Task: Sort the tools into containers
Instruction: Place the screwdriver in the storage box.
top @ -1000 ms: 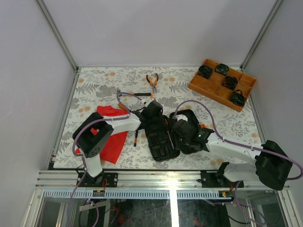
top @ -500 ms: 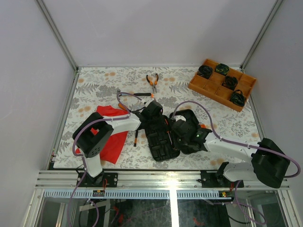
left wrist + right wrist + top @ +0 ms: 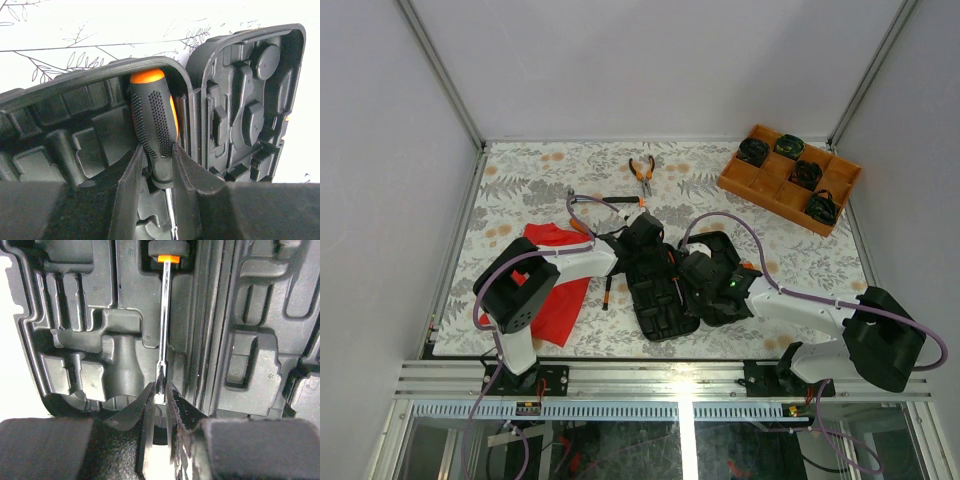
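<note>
Here, screwdriver [image 3: 152, 125]: seated in a tool case [image 3: 250, 100] slot, handle toward 12 o'clock, shaft toward 6.
Left gripper [image 3: 156, 152]: narrowly closed on the handle's base.
Right gripper [image 3: 159, 390]: pinching the shaft tip.
Handling: probably light and rigid; steel shaft likely slippery, textured handle the better hold.

Plain pale lilac-grey walls [image 3: 670, 60] close in three sides, joined by slim aluminium corner posts [image 3: 441, 75]. The white tabletop [image 3: 520, 165] is printed with grey leaves and peach blossoms, evenly lit with soft shadows. A ribbed aluminium rail [image 3: 650, 378] edges the near side.
</note>
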You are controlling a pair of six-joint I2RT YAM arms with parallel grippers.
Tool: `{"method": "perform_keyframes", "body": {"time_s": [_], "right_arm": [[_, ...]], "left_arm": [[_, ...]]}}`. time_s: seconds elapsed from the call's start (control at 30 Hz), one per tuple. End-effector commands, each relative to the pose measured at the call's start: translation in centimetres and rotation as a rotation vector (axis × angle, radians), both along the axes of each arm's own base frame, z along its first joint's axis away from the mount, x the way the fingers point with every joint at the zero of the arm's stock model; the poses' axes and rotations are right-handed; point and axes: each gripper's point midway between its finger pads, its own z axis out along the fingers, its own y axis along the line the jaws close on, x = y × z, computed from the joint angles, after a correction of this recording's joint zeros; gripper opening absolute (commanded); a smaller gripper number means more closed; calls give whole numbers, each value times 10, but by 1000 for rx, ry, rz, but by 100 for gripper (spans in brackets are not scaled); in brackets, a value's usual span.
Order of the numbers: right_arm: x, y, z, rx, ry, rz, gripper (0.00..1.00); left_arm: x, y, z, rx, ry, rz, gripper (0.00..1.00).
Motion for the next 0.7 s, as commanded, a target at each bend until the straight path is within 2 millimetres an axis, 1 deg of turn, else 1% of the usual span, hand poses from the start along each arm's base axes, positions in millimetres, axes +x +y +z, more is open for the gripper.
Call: {"method": "perform_keyframes", "body": {"time_s": [0.0,0.1,0.23,0.4,0.57,0.67], "right_arm": [[12,-1,6,-32,-42,-20,21],[18,3,14,-22,-67,-21,22],[22,5,16,-34,-76,-16,22],[24,5,14,-49,-76,-12,21],[21,3,6,-71,-50,-9,16],[17,0,2,-90,-25,-19,15]], "left_arm": [[-16,22,-38,112,71,4,25],[-16,21,-38,112,70,3,24],[-16,20,-37,109,69,1,22],[-16,21,-38,112,70,1,22],[-16,21,-38,112,70,0,22],[-17,23,-41,128,70,-1,19]]}}
